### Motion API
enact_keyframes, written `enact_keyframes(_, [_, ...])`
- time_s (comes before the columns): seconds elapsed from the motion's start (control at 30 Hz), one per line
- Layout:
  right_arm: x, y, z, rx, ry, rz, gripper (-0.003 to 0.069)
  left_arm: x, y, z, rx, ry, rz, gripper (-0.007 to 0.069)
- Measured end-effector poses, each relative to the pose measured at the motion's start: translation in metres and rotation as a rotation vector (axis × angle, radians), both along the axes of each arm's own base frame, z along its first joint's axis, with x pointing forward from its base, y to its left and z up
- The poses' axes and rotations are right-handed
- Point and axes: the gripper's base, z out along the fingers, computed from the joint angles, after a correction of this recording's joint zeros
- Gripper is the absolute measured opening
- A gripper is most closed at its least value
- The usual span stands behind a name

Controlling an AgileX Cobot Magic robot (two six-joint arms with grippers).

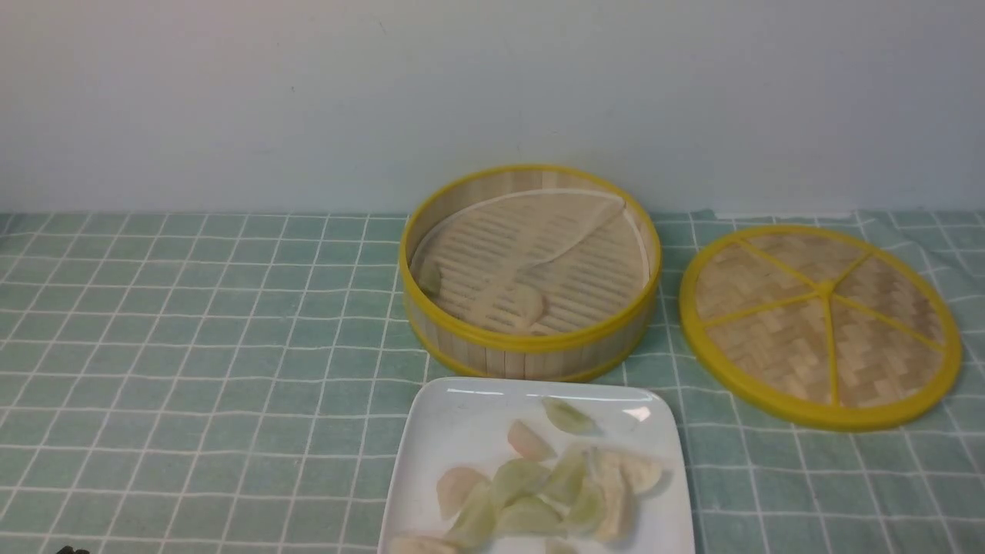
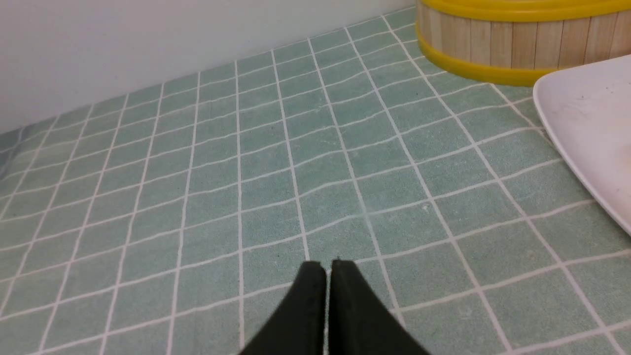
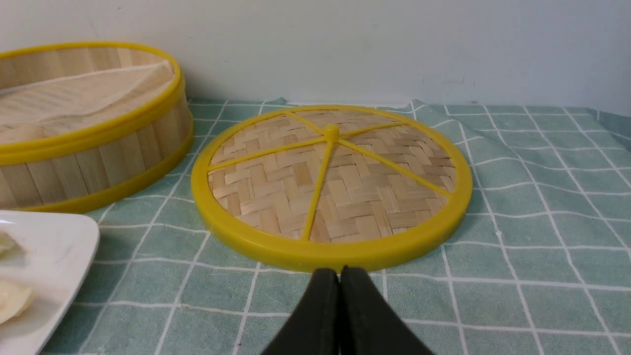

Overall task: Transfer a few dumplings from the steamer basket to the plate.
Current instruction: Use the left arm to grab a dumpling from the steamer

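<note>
**A:** Front view first. Where are the dumplings?

**B:** Most of the small, glossy crescent dumplings, pale green, cream and pinkish, lie heaped on the glossy white squarish ceramic plate. Two sit in the round bamboo steamer basket with yellow rims: a cream dumpling and a green dumpling.

**A:** And the left wrist view?

**B:** The left gripper is pressed together and holds nothing, low over the green-checked table. The plate lies ahead of it toward the robot's right. The steamer basket stands beyond the plate. Both are well apart from the gripper.

**A:** Right wrist view?

**B:** The right gripper is also pressed together and empty. Just ahead of it the flat round woven bamboo lid with yellow rim and spokes rests on the table. The steamer basket stands farther ahead toward the robot's left. A corner of the plate is nearer, on that same side, with dumplings on it.
</note>
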Motion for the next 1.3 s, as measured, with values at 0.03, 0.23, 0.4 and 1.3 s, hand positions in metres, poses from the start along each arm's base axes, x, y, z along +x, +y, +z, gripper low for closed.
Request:
enact_keyframes(0.03, [0.0, 0.0, 0.0, 0.0, 0.0, 0.0, -0.0013, 0.0, 0.0, 0.0, 0.0, 0.0, 0.0, -0.0006])
enact_keyframes(0.23, [0.0, 0.0, 0.0, 0.0, 0.0, 0.0, -0.0013, 0.003, -0.004, 0.015, -0.416, -0.118, 0.044, -0.0006])
enact_keyframes(0.4, [0.0, 0.0, 0.0, 0.0, 0.0, 0.0, -0.0013, 0.004, 0.001, 0.031, -0.898, -0.237, 0.122, -0.0006])
enact_keyframes(1.3, [0.0, 0.0, 0.0, -0.001, 0.0, 0.0, -0.0013, 0.154, -0.048, 0.153, -0.333, 0.619, -0.242, -0.0006])
